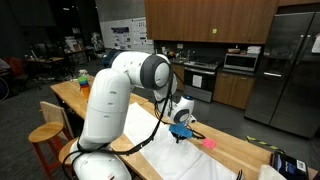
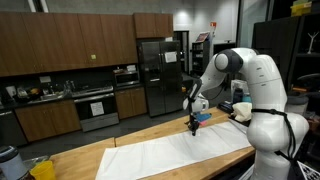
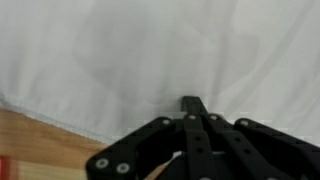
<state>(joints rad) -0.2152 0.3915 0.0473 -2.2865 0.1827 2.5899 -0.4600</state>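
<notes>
Gripper (image 3: 192,104) closed, just above white cloth (image 3: 120,50), wooden counter (image 3: 25,140) beneath.

White rounded arm (image 1: 105,100) with dark joint rings; black linkage pincer (image 3: 192,102).

Kitchen-style lab; dark wood cabinets (image 2: 70,45) running along the wall; steel fridge (image 2: 158,75) standing beside a stove (image 2: 97,108); wooden stool (image 1: 45,135) sitting by a long wooden counter (image 1: 245,150); posters (image 1: 128,35) hanging on the far wall.

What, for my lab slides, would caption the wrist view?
Black gripper, jaws shut, pointing at a white cloth sheet lying on a light wooden table.
</notes>
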